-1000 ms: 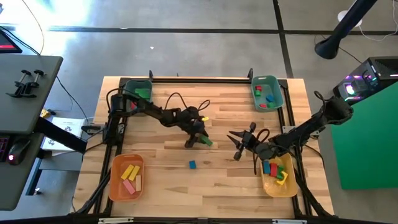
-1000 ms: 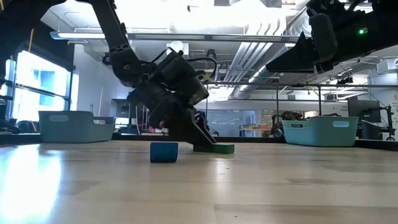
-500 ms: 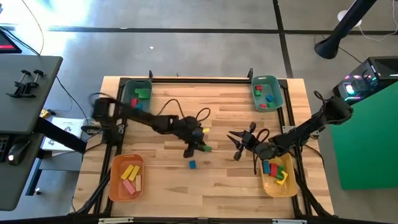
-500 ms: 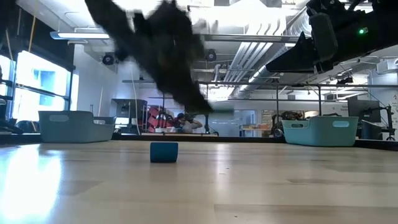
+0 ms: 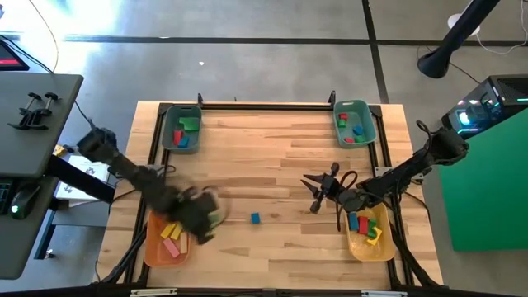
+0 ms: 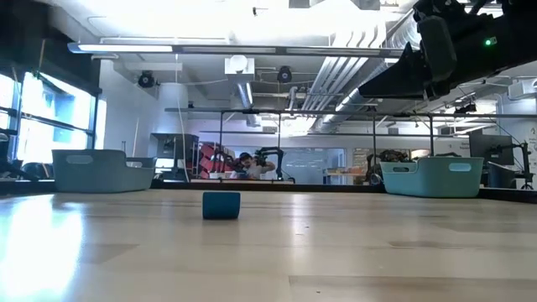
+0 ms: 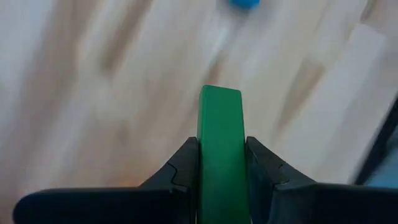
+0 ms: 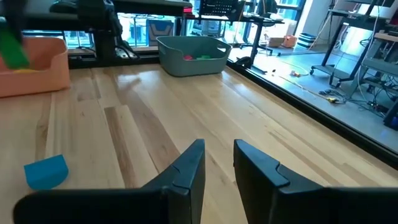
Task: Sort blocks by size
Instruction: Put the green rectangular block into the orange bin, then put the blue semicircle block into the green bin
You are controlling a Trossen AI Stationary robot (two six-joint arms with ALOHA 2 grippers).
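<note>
Only wrist-visible: green bar [image 7: 221, 149] between left pincer [image 7: 221, 163] fingers.

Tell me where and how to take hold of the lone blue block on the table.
Come straight down on the blue block and pinch two opposite flat sides. It looks like a small cube lying flat on the bare table, with nothing touching it. The right tool, being empty, probably reaches more easily.

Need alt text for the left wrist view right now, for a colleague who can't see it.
The left gripper holds a green block upright between its two dark fingers, above blurred wooden table. A small blue block shows at the far edge.
</note>
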